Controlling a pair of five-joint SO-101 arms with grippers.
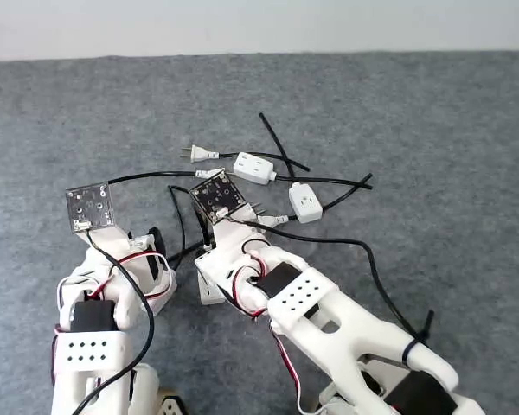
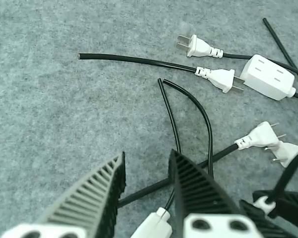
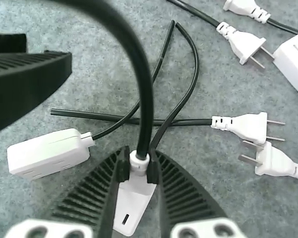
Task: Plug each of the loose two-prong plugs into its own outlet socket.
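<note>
My right gripper [image 3: 140, 153] is shut on the neck of a white two-prong plug [image 3: 131, 201], whose black cord arches away over it. A white outlet socket [image 3: 44, 152] lies just beside it on the carpet. My left gripper [image 2: 147, 157] stands open low over that socket's cord end [image 2: 154, 224]. Two loose plugs [image 3: 243, 126] [image 3: 270, 161] lie side by side farther out. Two more plugs [image 2: 198, 46] [image 2: 218, 78] rest by a second socket [image 1: 253, 168]. A third socket [image 1: 305, 201] lies to its right.
Black cords [image 1: 329, 181] cross and loop over the grey carpet [image 1: 432, 130] among the plugs and sockets. One cord loop [image 2: 188, 104] lies just ahead of the left gripper. The right gripper's dark finger [image 2: 280, 208] is close beside the left one.
</note>
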